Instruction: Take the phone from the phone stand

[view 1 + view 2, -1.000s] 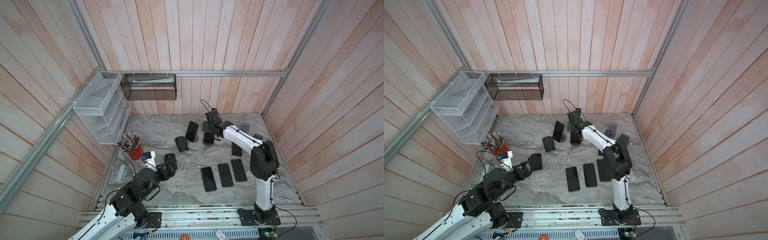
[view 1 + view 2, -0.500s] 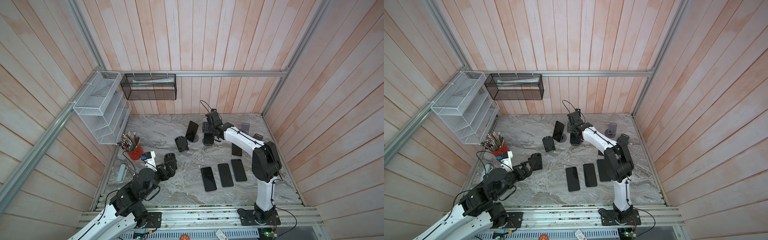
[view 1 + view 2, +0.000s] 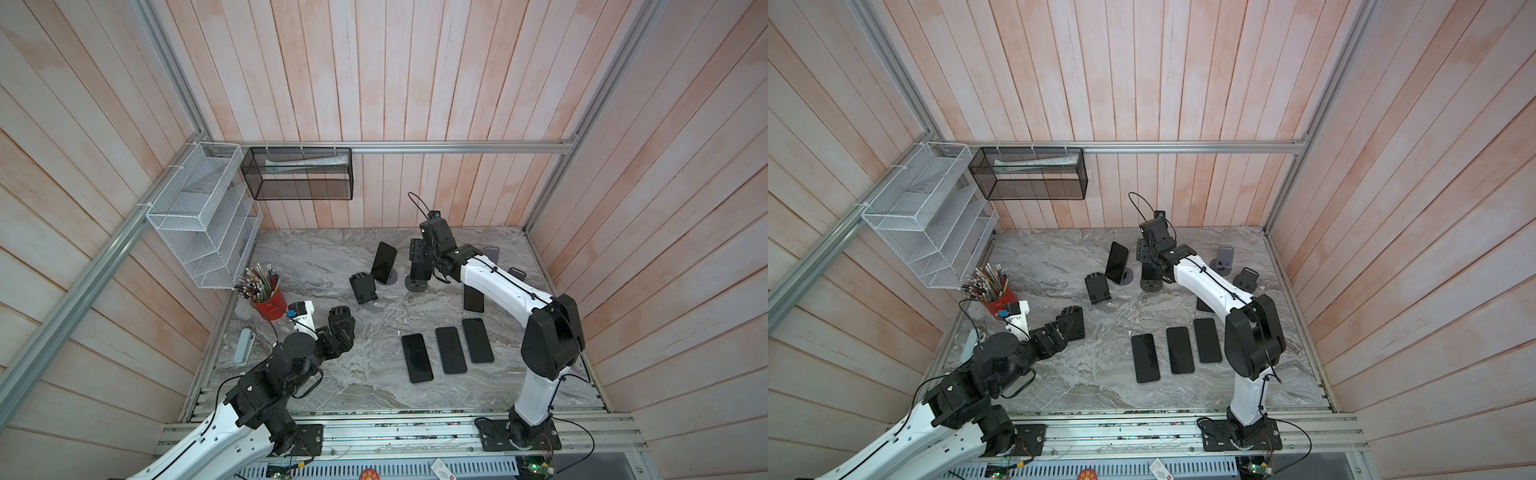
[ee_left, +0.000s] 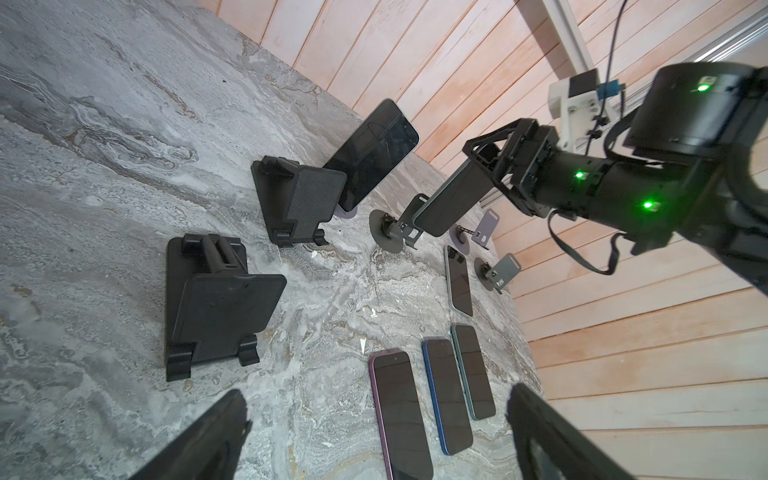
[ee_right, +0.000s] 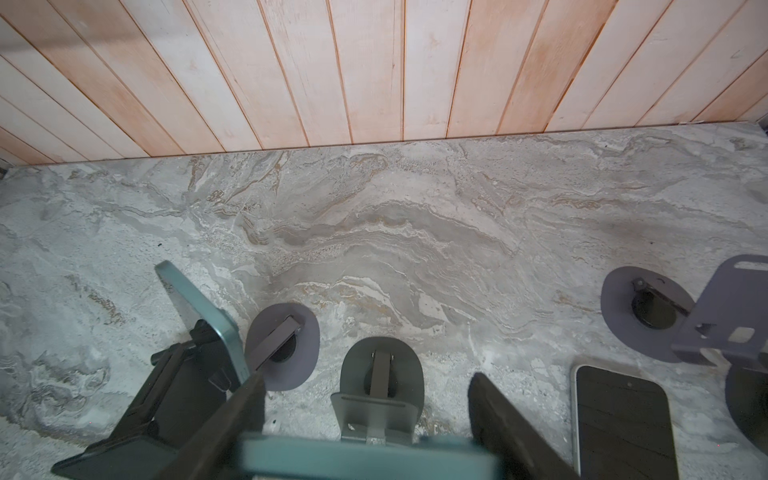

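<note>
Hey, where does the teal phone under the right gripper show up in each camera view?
Both top views: teal phone, back centre of the table.
Left wrist: teal phone tilted, in the right gripper.
Right wrist: teal phone blurred, closest to the lens.
Shared landmark: propped phone beside it.

Light: bright, even and diffuse in both top views, with the marble tabletop [image 3: 324, 257] uniformly lit.
Shadows: soft and faint.
Blur: the teal phone [image 5: 365, 459] and the right gripper fingers [image 5: 224, 432] are out of focus in the right wrist view.
Distortion: the wall planks [image 3: 892, 104] bow near the edges.
Glow: green LEDs [image 4: 647, 205] flare slightly in the left wrist view.
</note>
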`<state>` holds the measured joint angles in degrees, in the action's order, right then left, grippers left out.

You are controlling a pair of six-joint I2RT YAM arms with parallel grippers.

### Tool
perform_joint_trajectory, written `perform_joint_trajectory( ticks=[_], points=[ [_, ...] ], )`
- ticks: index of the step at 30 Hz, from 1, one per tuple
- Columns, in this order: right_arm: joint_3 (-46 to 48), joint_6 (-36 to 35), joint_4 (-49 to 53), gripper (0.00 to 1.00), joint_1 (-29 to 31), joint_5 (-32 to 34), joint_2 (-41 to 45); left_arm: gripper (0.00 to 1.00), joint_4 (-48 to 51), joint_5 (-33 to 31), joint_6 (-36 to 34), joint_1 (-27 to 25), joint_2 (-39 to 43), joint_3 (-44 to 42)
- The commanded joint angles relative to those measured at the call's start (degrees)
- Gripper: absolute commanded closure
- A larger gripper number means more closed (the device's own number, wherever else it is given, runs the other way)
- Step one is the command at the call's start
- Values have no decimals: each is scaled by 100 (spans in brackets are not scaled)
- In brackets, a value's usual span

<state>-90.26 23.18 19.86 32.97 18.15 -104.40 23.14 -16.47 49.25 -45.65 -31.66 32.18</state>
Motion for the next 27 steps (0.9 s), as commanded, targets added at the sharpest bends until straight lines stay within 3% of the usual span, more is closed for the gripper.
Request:
perform_joint_trajectory(
  ticks=[1, 7, 13, 16, 27],
  points=[
    [171, -223, -13, 33, 25, 157, 462, 1, -202, 69, -144, 30, -105, 222],
    [738, -494, 142, 33, -212, 236, 1007, 1, -369, 74, -197, 30, -311, 184],
    [1672, -368, -69, 33, -604, -249, 1487, 1, -481, 187, -94, 37, -433, 110],
    [1861, -361, 22, 33, -829, -712, 1436, 1, -399, 204, -96, 38, -472, 144],
    [2266, -381, -166, 32, -1111, -1309, 932, 1, -57, 107, -119, 38, -599, 438]
  ],
)
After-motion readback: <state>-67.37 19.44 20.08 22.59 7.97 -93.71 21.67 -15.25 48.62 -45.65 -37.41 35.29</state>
